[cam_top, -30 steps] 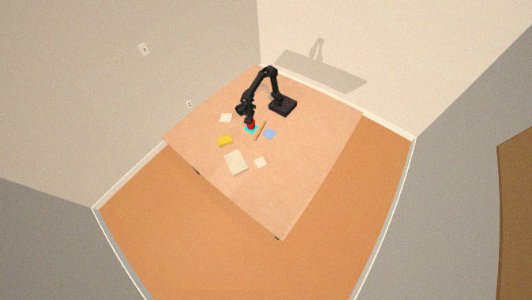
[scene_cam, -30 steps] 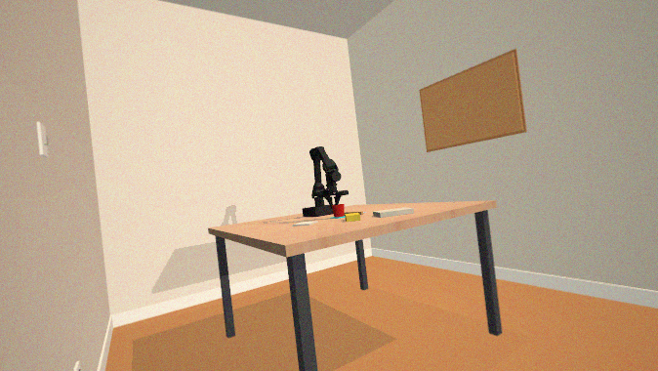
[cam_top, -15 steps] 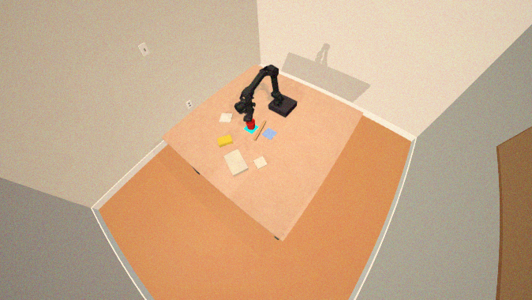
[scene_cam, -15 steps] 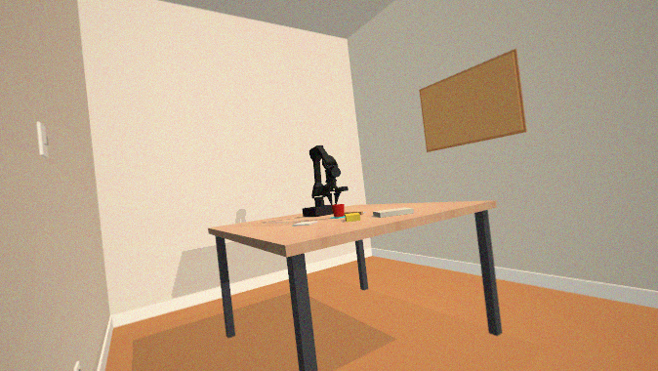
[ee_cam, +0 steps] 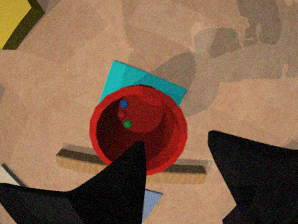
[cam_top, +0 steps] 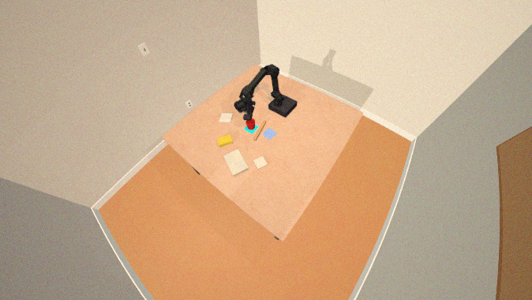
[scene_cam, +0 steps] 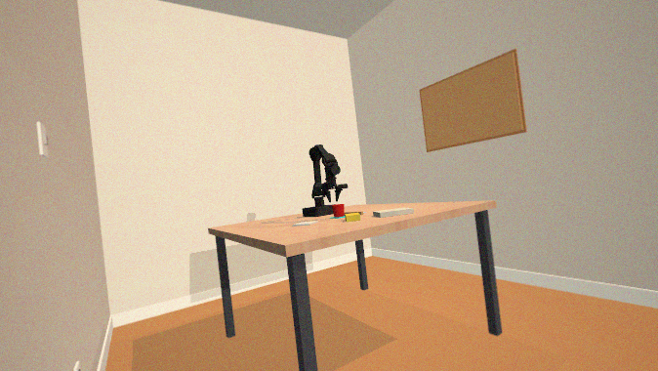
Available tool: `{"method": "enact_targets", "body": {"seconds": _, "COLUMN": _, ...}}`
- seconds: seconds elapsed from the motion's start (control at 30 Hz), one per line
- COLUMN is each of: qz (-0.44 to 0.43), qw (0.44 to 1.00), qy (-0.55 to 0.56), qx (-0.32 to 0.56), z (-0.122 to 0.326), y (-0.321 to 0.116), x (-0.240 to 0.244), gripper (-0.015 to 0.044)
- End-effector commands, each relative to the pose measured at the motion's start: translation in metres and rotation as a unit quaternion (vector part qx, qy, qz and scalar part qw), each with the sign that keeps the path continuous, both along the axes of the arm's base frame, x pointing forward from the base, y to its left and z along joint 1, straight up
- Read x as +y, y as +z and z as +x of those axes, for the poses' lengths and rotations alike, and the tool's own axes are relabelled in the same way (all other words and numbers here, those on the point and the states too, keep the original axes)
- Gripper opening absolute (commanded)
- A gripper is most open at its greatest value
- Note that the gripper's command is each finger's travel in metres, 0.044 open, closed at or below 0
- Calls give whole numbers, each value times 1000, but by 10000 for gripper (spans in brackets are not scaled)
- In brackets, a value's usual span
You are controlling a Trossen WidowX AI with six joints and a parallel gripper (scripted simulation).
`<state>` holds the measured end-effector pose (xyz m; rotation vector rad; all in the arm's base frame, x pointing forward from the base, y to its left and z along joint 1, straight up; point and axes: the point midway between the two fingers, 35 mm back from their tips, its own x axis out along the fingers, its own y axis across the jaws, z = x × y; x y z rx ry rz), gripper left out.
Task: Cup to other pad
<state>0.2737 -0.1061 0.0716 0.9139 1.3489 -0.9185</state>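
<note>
Here, the scene, with every place given relative to the red cup:

Cup: the red cup [ee_cam: 139,128] stands upright on the cyan pad [ee_cam: 129,76], covering most of it so that only the pad's far corner and edges show from the wrist view.

Marbles: a blue marble [ee_cam: 124,104] and a green marble [ee_cam: 127,124] lie inside the cup, close together on its floor.

Gripper: the gripper [ee_cam: 180,156] hangs above the cup, about half open and holding nothing; one finger [ee_cam: 127,183] overlaps the cup's rim in the wrist view, the other stands off to the side, clear of the cup's wall.

Wooden stick: a wooden stick [cam_top: 259,130] lies just beside the cup, between it and the pale blue pad [cam_top: 269,133].

Yellow block: a yellow block [cam_top: 224,140] sits near the cup, on the side away from the blue pad.

Beige pieces: a large beige slab [cam_top: 235,162] and a small beige square [cam_top: 260,162] lie well apart from the cup; another beige square [cam_top: 226,118] lies near it.

Table: the wooden table [scene_cam: 420,215] carries the cup and all the rest.
</note>
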Motion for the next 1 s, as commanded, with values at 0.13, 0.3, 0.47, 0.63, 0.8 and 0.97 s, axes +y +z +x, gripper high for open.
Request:
{"method": "enact_targets", "body": {"seconds": 0.13, "qz": 0, "qw": 1000, "qy": 0, "qx": 0, "z": 0, "y": 1, "x": 0, "gripper": 390}}
{"method": "enact_targets", "body": {"seconds": 0.3, "qz": 0, "qw": 1000, "qy": 1, "qx": 0, "z": 1, "y": 16, "x": 0, "gripper": 440}}
{"method": "enact_targets", "body": {"seconds": 0.47, "qz": -1, "qw": 1000, "qy": 1, "qx": -1, "z": 1, "y": 34, "x": 0, "gripper": 440}}
{"method": "enact_targets", "body": {"seconds": 0.63, "qz": -1, "qw": 1000, "qy": 2, "qx": -1, "z": 1, "y": 52, "x": 0, "gripper": 440}}
{"method": "enact_targets", "body": {"seconds": 0.8, "qz": -1, "qw": 1000, "qy": 2, "qx": -1, "z": 1, "y": 64, "x": 0, "gripper": 440}}
{"method": "enact_targets", "body": {"seconds": 0.97, "qz": -1, "qw": 1000, "qy": 0, "qx": -2, "z": 2, "y": 60, "x": 0, "gripper": 440}}
